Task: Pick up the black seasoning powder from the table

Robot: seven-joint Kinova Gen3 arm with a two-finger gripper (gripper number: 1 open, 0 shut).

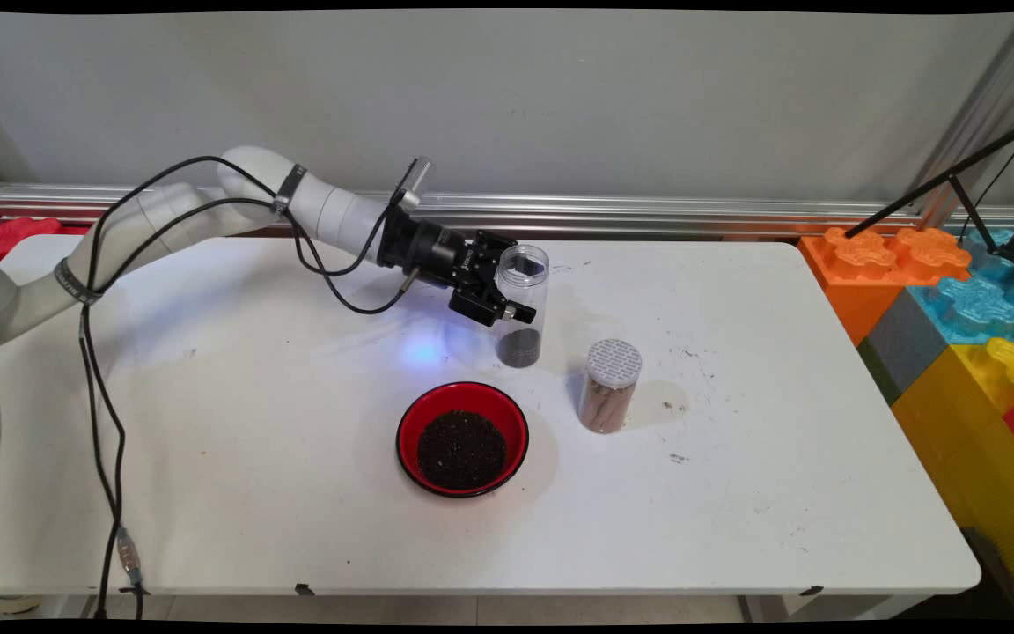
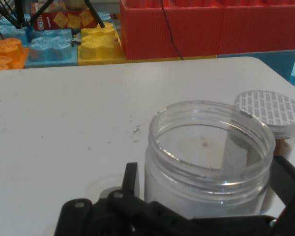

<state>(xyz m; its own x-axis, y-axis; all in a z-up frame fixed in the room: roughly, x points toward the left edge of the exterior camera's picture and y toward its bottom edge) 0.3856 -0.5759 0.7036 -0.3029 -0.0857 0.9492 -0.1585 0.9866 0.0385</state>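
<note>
Red round bowl of dark grounds near front of scuffed white table. Behind bowl, black two-finger gripper straddling clear open plastic jar. Right of bowl, silver-lidded jar. Beyond table, coloured foam blocks, grey wall.

The gripper has its fingers set either side of a clear, lidless plastic jar — upright, a little dark granular stuff in its bottom. At the jar's five o'clock stands a second jar with a white perforated lid and brown contents. At its seven o'clock sits a red bowl — filled with dark grounds.
</note>
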